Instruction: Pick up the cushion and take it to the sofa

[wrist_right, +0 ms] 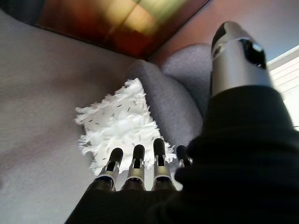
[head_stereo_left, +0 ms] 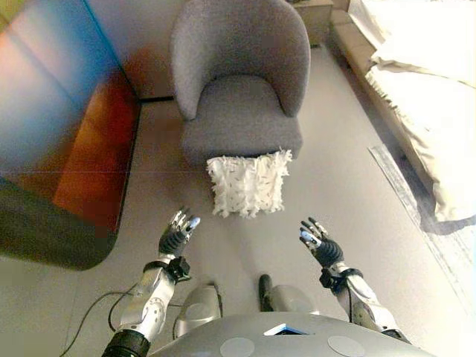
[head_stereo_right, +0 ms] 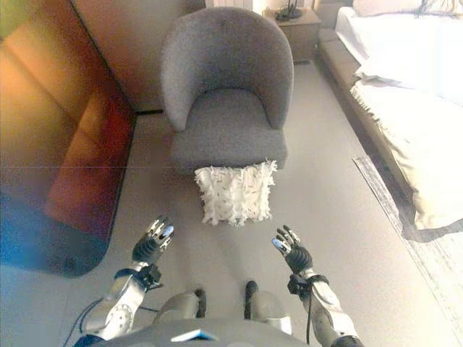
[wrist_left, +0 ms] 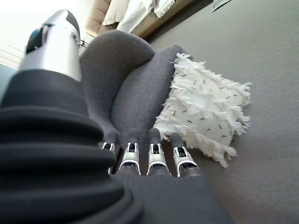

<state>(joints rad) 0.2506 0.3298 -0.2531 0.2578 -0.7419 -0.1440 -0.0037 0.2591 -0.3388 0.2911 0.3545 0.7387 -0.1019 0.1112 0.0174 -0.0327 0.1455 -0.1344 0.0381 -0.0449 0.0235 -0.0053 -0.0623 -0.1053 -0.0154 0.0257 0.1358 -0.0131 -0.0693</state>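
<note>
Leaning against the front of a grey armchair [head_stereo_left: 239, 89], the white fringed cushion [head_stereo_left: 248, 184] stands on the grey floor [head_stereo_left: 327, 201] in the left eye view, its lower edge on the floor and its back touching the chair's base. The left hand [head_stereo_left: 175, 236] and the right hand [head_stereo_left: 320, 243] hover over the floor on either side of the cushion's line and nearer the robot, both apart from it and holding nothing, fingers spread and relaxed. A glossy reddish-brown panel [head_stereo_left: 67, 126] runs along the left, and a bed with pale bedding [head_stereo_left: 424, 89] lies on the right.

The right eye view gives the same layout (the cushion [head_stereo_right: 235, 193] sits between the two raised hands and beyond them), and a small wooden nightstand [head_stereo_right: 293, 29] shows behind the chair, beside the bed.

In the left wrist view the left hand's fingers [wrist_left: 156, 154] extend straight in a row toward the cushion [wrist_left: 205, 109], with bare floor between; the thumb [wrist_left: 56, 44] stands apart, and nothing is grasped.

In the right wrist view the right hand's fingers [wrist_right: 136, 165] likewise point straight at the cushion [wrist_right: 119, 121], which rests against the armchair [wrist_right: 177, 98], and the thumb [wrist_right: 238, 56] is held wide of them.
</note>
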